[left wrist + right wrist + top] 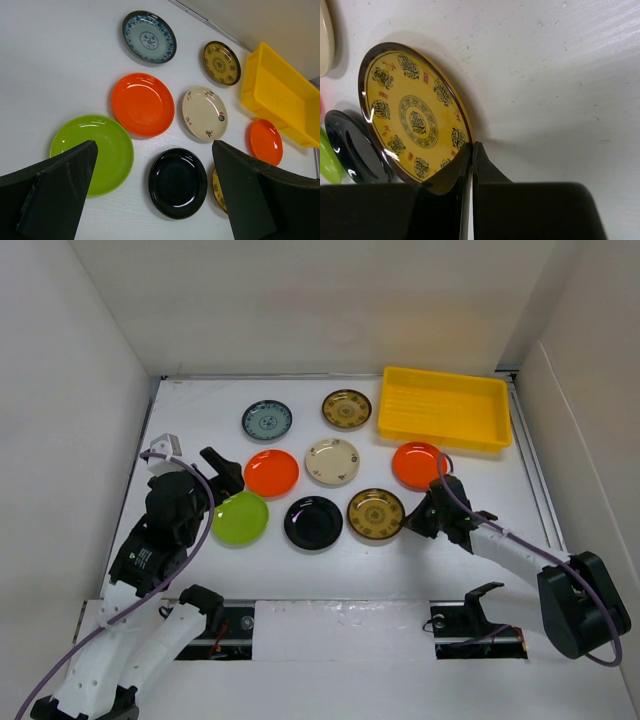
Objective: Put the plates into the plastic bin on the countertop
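Several small plates lie on the white countertop [200, 430]: teal patterned [267, 420], gold-brown [347, 409], orange [271, 472], cream [332, 461], a second orange [418, 465], lime green [240, 518] and black [313, 522]. The yellow plastic bin [445, 408] stands empty at the back right. My right gripper [413, 518] is shut on the right rim of the front gold-brown plate [373, 513], which also shows in the right wrist view [412, 112] with the gripper [471, 145] on its edge. My left gripper [225, 472] is open and empty, raised over the left plates; in its wrist view [155, 192] the black plate [177, 182] lies between the fingers.
White walls close in the left, back and right sides. The bin sits against the back right corner. A white panel runs along the near edge between the black arm bases.
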